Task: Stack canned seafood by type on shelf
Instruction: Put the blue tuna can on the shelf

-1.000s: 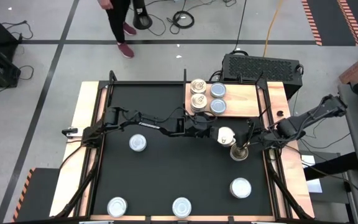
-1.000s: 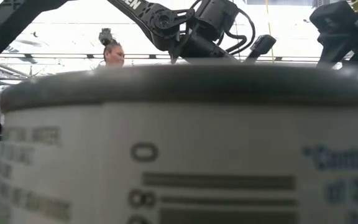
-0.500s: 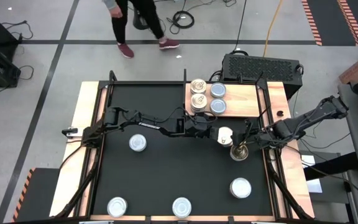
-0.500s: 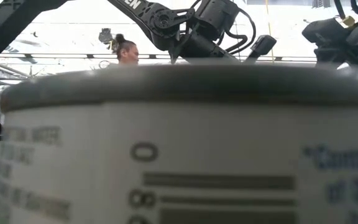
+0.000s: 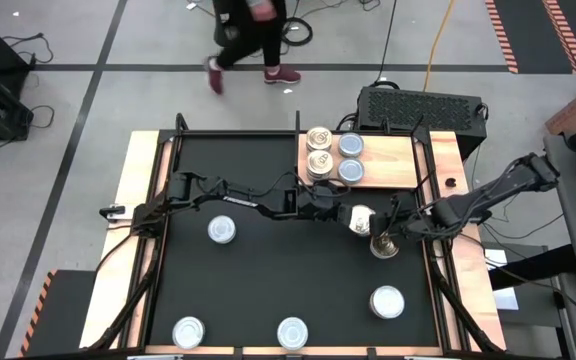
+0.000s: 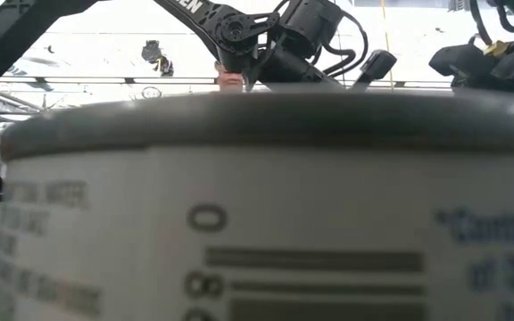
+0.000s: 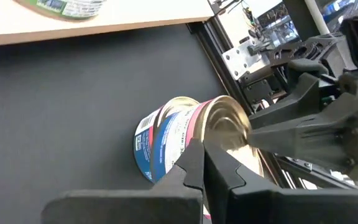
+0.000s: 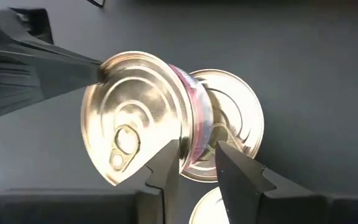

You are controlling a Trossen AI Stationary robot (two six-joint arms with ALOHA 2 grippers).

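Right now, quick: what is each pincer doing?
Left pincer: closed, holding nothing, tips at the tipped tin.
Right pincer: part open at that same tin, not gripping it.

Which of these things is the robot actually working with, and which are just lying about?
Part of the job:
- tilted tin between the left gripper and the right gripper
- gold tin beside it
- four tins on the wooden board
- four loose tins on the black table

Just there:
- black vented box
- person walking past
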